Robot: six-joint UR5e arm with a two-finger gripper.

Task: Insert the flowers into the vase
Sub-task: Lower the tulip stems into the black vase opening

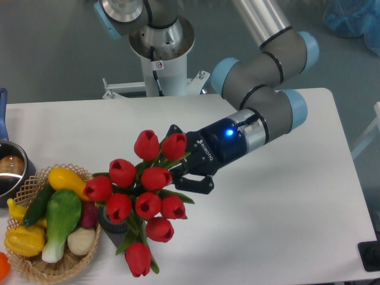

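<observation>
The flowers point(148, 205), a bunch of red tulip heads with green leaves, hang tilted over the table's left centre. My gripper point(185, 173) comes in from the right and is shut on the bunch at its upper right side, where the green stems and leaves gather. The vase point(108, 221), dark grey, stands on the table right beside the basket. It is mostly hidden under the tulip heads, and only a sliver of its left side shows. I cannot tell whether any stem touches it.
A wicker basket point(59, 272) of yellow, green and white vegetables stands at the front left corner, touching the vase. A shiny metal pot point(9, 169) with a blue handle point(3, 101) sits at the left edge. The arm's base point(161, 65) stands behind the table.
</observation>
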